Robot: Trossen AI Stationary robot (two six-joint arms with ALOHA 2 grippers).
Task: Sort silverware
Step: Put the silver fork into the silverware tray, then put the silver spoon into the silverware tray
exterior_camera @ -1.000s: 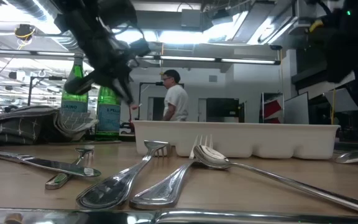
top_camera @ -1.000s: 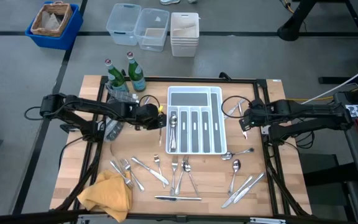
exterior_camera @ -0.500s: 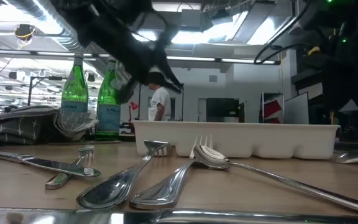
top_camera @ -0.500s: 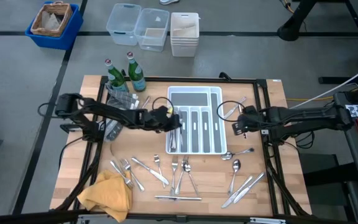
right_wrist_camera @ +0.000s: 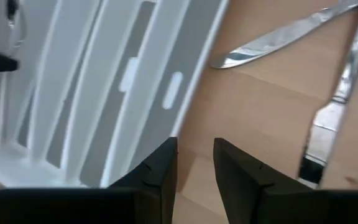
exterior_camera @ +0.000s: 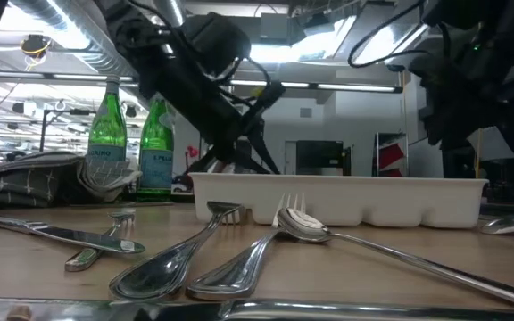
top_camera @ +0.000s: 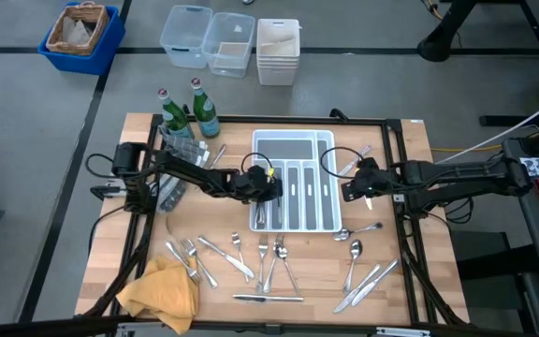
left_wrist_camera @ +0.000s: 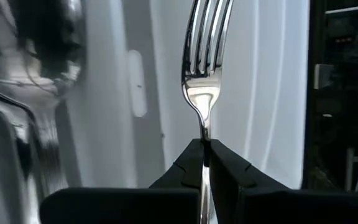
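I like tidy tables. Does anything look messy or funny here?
Yes. Silverware lies scattered and crossed on the table in front of the tray, and a yellow cloth sits crumpled at one corner. Nothing looks broken.

a wooden table (top_camera: 419, 271) carries a white tray (top_camera: 327, 178), loose silverware (top_camera: 269, 260), a yellow cloth (top_camera: 160, 292), two green bottles (top_camera: 183, 112) and a grey cloth (exterior_camera: 38, 174).

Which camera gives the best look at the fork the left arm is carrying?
The left wrist view: the fork fills it, tines up, its handle pinched in the left hand. From above it is only a thin glint at the tray's left slots. The table-level camera hides it among dark arm parts. The right wrist camera doesn't show it clearly.
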